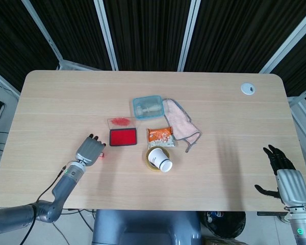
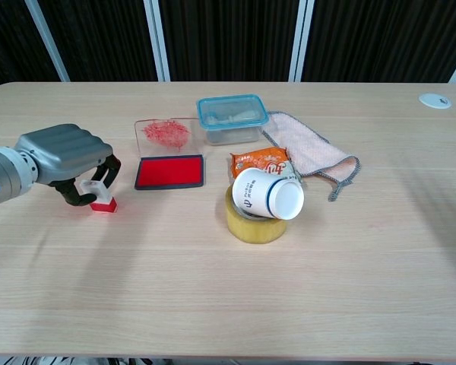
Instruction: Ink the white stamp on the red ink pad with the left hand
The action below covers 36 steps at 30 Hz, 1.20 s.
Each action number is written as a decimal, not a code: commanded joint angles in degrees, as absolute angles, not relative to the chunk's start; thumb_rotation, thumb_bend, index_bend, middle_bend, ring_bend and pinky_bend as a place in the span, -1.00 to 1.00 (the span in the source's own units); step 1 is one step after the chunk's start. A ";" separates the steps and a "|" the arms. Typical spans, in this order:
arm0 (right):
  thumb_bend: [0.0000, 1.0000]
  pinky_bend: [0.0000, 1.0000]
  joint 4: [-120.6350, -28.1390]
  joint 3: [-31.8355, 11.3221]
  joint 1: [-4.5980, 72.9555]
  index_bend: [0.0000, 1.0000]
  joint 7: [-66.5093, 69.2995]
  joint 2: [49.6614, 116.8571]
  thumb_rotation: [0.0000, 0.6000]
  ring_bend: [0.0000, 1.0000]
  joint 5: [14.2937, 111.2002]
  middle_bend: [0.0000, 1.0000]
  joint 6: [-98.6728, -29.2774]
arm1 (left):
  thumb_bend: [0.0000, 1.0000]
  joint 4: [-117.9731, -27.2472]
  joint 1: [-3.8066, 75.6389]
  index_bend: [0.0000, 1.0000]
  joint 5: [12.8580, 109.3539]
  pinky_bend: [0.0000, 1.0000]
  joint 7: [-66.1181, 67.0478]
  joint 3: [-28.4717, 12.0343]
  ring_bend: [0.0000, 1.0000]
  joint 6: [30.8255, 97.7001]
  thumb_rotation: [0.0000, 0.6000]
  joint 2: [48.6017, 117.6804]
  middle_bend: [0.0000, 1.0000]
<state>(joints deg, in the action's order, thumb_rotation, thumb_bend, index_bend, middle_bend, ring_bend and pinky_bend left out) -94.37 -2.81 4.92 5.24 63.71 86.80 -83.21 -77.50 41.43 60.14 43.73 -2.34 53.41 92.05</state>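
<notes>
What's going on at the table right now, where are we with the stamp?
The left robot hand is curled over the white stamp, fingers wrapped around its top, with the stamp's red base on the table. It sits left of the red ink pad, apart from it, so inking is not yet done. The pad's clear lid lies just behind the pad. The right robot hand rests at the table's right edge, fingers spread, holding nothing.

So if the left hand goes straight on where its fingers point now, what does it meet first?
Probably the ink pad; the left hand has its fingers around the stamp, and depth is hard to judge.
</notes>
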 commanded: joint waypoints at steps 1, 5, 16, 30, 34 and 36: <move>-0.75 -0.63 -94.40 -2.81 4.92 -1.00 5.29 63.71 1.00 -1.00 86.75 -1.00 -83.18 | -0.03 -77.57 41.24 0.26 60.66 -0.19 43.41 -2.31 -0.26 54.23 1.00 92.13 0.28; -0.75 -0.63 -94.45 -2.81 4.92 -1.00 5.34 63.70 1.00 -1.00 86.76 -1.00 -83.17 | 0.00 -78.54 40.85 0.34 61.78 0.01 43.10 -2.70 -0.09 56.48 1.00 91.93 0.37; -0.71 -0.63 -94.65 -2.74 4.93 -1.00 5.75 63.53 1.00 -1.00 86.73 -1.00 -83.01 | 0.02 -83.36 41.31 0.41 55.46 0.11 47.62 -7.47 0.01 60.90 1.00 92.13 0.46; -0.70 -0.63 -95.08 -2.86 5.04 -1.00 7.10 63.18 1.00 -1.00 86.10 -1.00 -82.38 | 0.02 -81.74 48.32 0.44 46.05 0.13 56.37 -13.00 0.04 61.48 1.00 98.77 0.49; -0.70 -0.63 -95.22 -2.84 5.09 -1.00 7.66 62.93 1.00 -1.00 85.99 -1.00 -82.14 | 0.02 -79.14 50.80 0.46 43.09 0.15 59.05 -14.29 0.06 61.70 1.00 101.61 0.51; -0.69 -0.63 -95.26 -2.94 5.10 -1.00 8.09 62.79 1.00 -1.00 85.87 -1.00 -82.13 | 0.02 -77.65 51.98 0.46 41.47 0.15 60.57 -14.81 0.06 62.02 1.00 103.04 0.51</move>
<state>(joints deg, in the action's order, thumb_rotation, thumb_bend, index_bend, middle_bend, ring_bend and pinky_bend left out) -95.23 -2.91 5.09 8.01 62.85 85.91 -82.14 -78.85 50.90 42.73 59.37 -14.16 61.71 101.85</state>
